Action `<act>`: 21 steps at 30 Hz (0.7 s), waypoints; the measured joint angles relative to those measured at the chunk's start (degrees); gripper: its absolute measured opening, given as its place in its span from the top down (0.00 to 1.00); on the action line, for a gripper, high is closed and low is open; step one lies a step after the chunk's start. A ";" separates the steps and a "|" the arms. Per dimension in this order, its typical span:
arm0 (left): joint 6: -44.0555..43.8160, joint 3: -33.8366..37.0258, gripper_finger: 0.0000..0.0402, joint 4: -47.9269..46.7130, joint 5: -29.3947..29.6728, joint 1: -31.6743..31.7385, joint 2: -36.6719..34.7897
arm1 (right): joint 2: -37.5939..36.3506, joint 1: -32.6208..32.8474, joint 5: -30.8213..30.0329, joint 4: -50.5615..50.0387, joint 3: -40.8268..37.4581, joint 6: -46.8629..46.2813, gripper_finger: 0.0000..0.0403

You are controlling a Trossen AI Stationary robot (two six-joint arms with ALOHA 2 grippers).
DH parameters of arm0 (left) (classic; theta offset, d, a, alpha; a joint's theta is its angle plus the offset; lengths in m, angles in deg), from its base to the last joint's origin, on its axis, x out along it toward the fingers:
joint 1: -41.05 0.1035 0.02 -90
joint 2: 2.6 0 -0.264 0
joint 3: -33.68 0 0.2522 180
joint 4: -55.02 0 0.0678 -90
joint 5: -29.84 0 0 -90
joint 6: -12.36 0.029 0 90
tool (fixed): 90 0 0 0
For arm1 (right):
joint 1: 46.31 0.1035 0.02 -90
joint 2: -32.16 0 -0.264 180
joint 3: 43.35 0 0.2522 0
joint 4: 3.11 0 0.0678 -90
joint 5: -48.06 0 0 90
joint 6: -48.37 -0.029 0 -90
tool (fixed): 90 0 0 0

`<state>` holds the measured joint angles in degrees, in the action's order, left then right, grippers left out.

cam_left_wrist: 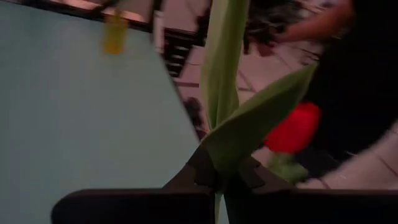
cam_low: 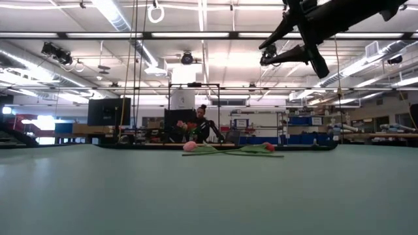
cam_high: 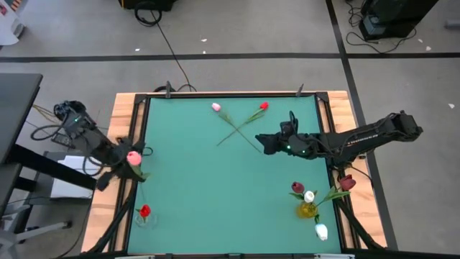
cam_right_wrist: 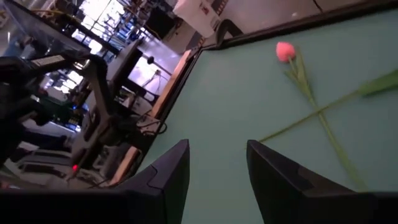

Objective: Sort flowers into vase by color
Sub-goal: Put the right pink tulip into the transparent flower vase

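My left gripper [cam_high: 130, 162] is over the table's left edge, shut on a pink tulip [cam_high: 134, 157]. The tulip's green leaves [cam_left_wrist: 231, 93] stretch out past the fingers in the left wrist view. A red tulip [cam_high: 144, 211] stands in a clear vase near the near-left corner and also appears as the red tulip [cam_left_wrist: 292, 127] beyond the leaves. My right gripper [cam_high: 263, 142] hovers open above mid-table, beside two tulips lying crossed on the mat: a pink one [cam_high: 215, 107] and a red one [cam_high: 264, 106]. Their stems cross [cam_right_wrist: 318, 112]. My left gripper pinches the pink tulip between its two fingers at the green stem and leaf base [cam_left_wrist: 222, 163]. The leaves point away beyond the fingertips [cam_left_wrist: 200, 169]. The flower is lifted clear of the table, with its pink head [cam_high: 134, 157] right at the gripper in the high view.
A yellow vase [cam_high: 307, 209] near the right edge holds maroon and white tulips. A maroon tulip [cam_high: 347, 183] and a white tulip lean out of it. The green mat [cam_high: 208, 187] is bare across its middle. A person [cam_low: 202, 124] sits beyond the far edge.
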<state>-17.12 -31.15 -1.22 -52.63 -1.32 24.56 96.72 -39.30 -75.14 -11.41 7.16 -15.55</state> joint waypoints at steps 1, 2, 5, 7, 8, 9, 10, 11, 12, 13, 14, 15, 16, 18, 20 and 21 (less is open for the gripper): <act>-0.26 0.25 0.97 -0.15 -1.04 -0.87 -0.79 | 0.00 0.21 0.01 -0.25 0.00 -0.99 0.59; -0.47 0.33 0.97 -0.17 -2.02 -1.76 -1.51 | 0.00 0.44 0.01 -0.55 0.00 -2.00 0.59; 0.23 0.33 0.97 -0.13 -3.43 -4.22 -3.89 | 0.00 1.27 -0.25 -2.06 0.02 -5.13 0.59; 1.37 0.33 0.97 -0.09 -3.73 -5.39 -5.32 | 0.00 1.87 -0.56 -2.94 0.02 -7.01 0.59; 2.37 0.31 0.97 -0.09 -3.78 -5.87 -5.84 | 0.00 2.19 -0.99 -3.03 0.02 -7.89 0.59; 3.38 0.31 0.97 -0.09 -3.78 -6.21 -6.15 | 0.00 2.52 -1.70 -3.04 0.02 -8.85 0.59; 4.17 0.33 0.97 -0.02 -3.78 -6.50 -6.33 | 0.00 2.89 -2.40 -3.03 0.02 -9.91 0.59; 5.31 0.33 0.97 0.32 -3.78 -6.75 -6.35 | 0.00 3.24 -3.16 -3.02 0.02 -10.88 0.59; 6.59 0.33 0.97 0.85 -3.80 -6.91 -6.36 | 0.00 3.54 -3.61 -3.02 0.02 -11.49 0.59; 7.48 0.31 0.97 1.05 -3.96 -7.12 -6.36 | 0.00 3.86 -3.89 -2.98 0.02 -11.99 0.59; 8.01 0.31 0.97 0.86 -4.39 -7.15 -6.33 | 0.00 4.19 -3.98 -2.91 0.02 -12.52 0.59; 8.23 0.31 0.97 0.77 -4.82 -7.15 -6.22 | 0.00 4.57 -4.24 -2.78 0.02 -12.93 0.59; 8.63 0.32 0.97 0.81 -5.27 -7.15 -6.17 | 0.00 4.92 -4.54 -2.72 0.04 -13.07 0.59; 9.42 0.72 0.97 1.63 -5.29 -7.15 -6.20 | 0.00 5.70 -5.64 -2.57 0.04 -13.55 0.59; 9.73 1.10 0.97 2.47 -5.29 -7.14 -6.17 | 0.00 6.46 -7.38 -2.54 0.04 -14.48 0.59; 9.73 1.51 0.97 3.22 -5.29 -7.15 -6.03 | 0.00 6.80 -8.16 -2.52 0.04 -14.58 0.59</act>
<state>-7.39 -29.64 2.00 -57.92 -8.47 18.53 96.72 -32.49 -83.30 -13.93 7.21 -30.13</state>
